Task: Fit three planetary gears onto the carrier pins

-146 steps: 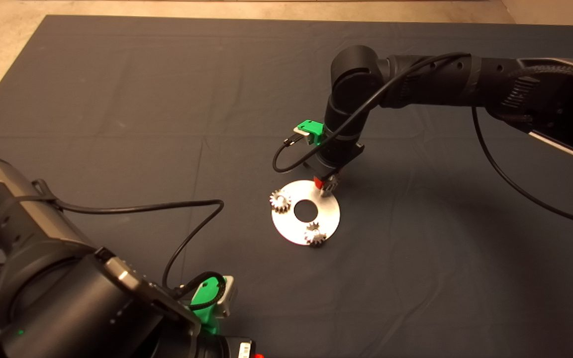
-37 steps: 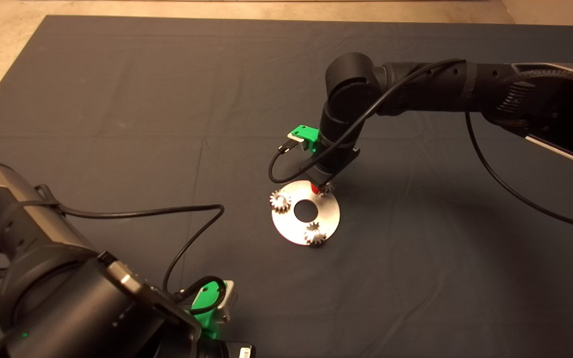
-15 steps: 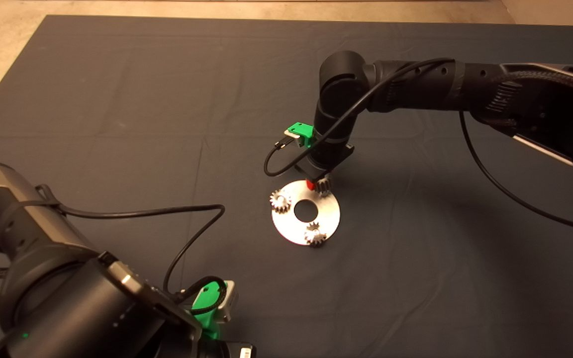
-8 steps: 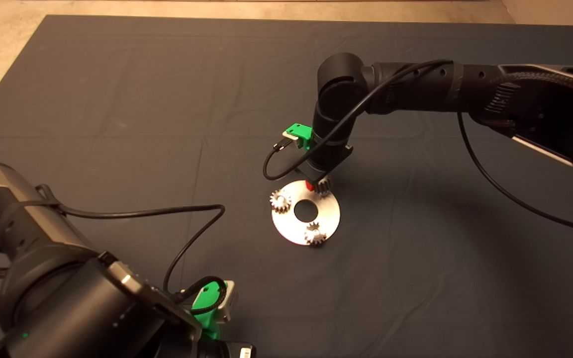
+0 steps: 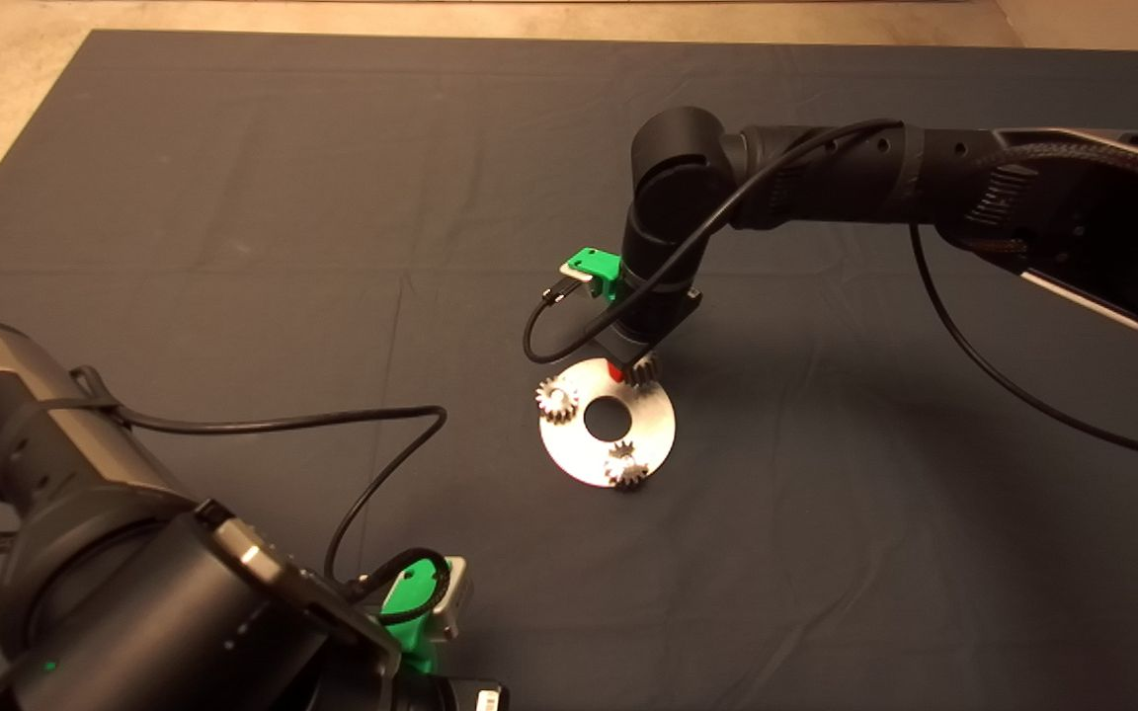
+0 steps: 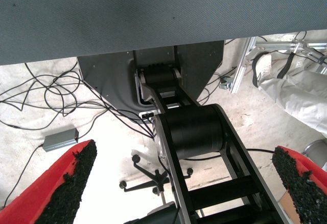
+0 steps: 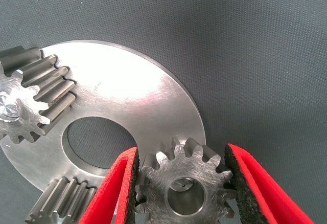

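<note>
- The left gripper (image 5: 421, 617) sits parked at the near left corner of the worktop, well away from the work. Its wrist camera looks past the mat's edge to the floor, and its two fingers (image 6: 66, 183) stand wide apart with nothing between them.
- Two planetary gears are already on their pins on the round plate (image 5: 653, 430): one gear (image 5: 556, 401) to the left of the plate's central hole, another gear (image 5: 626, 466) at the near rim.
- The right gripper (image 5: 630, 370) hangs over the plate's far rim, pointing nearly straight down, its pads clamped on opposite teeth of the third gear (image 7: 184, 188).
- That gear lies flat, its bore axis running along the gripper's own line, so the pin should be straight beneath. A silvery tip shows inside the bore in the right wrist view; I judge the gear lined up on the last carrier pin (image 7: 181, 184), though how far down it sits I cannot tell.
- No brand, label or writing is readable anywhere.
</note>
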Action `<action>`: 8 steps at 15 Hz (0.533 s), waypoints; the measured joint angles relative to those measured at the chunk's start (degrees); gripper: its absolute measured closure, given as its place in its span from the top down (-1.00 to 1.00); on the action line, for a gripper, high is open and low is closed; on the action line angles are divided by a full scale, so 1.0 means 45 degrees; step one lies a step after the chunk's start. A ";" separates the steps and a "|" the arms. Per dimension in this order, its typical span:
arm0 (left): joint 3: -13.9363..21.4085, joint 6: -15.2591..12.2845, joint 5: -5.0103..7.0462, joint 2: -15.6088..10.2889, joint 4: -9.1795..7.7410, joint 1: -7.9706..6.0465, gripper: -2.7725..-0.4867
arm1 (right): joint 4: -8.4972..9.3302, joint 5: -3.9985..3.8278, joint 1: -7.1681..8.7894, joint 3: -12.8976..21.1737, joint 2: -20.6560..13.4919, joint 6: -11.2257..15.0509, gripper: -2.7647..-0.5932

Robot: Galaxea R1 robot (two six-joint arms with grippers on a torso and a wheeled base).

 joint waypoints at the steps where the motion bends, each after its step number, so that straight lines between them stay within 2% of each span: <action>1: 0.0000 0.0000 0.0003 0.0000 0.0005 0.0000 0.75 | 0.0000 0.0022 0.0000 0.0011 -0.0014 0.0002 -0.56; 7: 0.0000 0.0000 0.0000 0.0000 0.0016 0.0000 0.75 | 0.0003 0.0119 0.0000 0.0073 -0.0111 0.0002 -0.57; 8: 0.0000 0.0000 0.0000 0.0000 0.0016 0.0000 0.75 | 0.0003 0.0084 -0.0005 0.0082 -0.0130 0.0002 -0.57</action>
